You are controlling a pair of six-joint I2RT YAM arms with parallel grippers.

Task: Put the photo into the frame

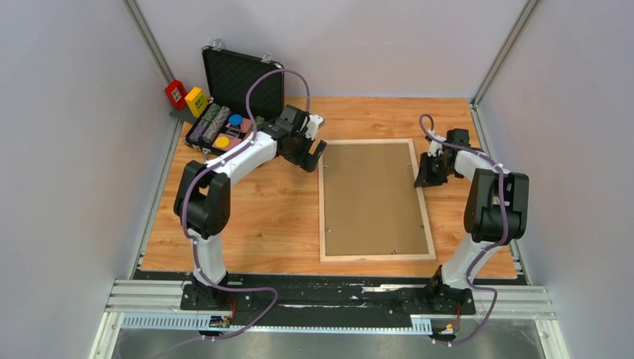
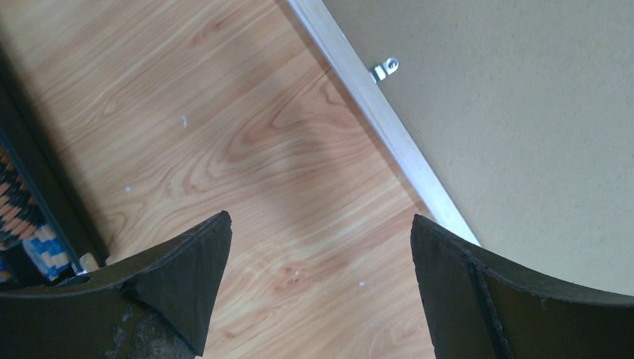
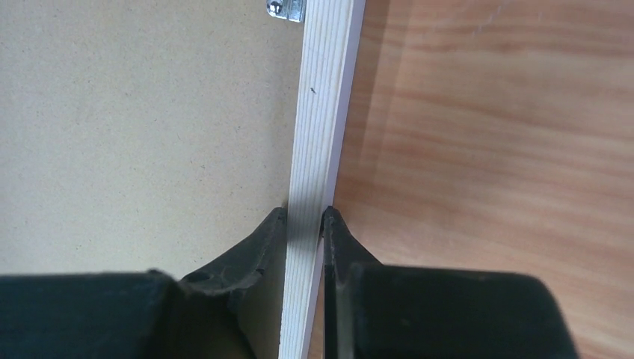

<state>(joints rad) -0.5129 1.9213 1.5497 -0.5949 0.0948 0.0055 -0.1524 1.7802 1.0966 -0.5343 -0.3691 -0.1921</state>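
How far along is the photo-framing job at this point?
Looks done: the backing board sits inside the frame, which lies face down. The photo is not visible, so whether it lies underneath is unclear. In hand: the right gripper pinches the frame's rail between its jaws; the left gripper hangs open beside it. Left: possibly only letting go.

The brown backing board [image 1: 374,198] fills the pale wooden frame [image 1: 321,202], hiding whatever lies beneath it. In the top view the left arm [image 1: 239,153] covers part of the open black case [image 1: 243,78], whose coloured contents include a blue and a yellow disc. The right wrist view's top edge cuts off a metal clip [image 3: 288,9].
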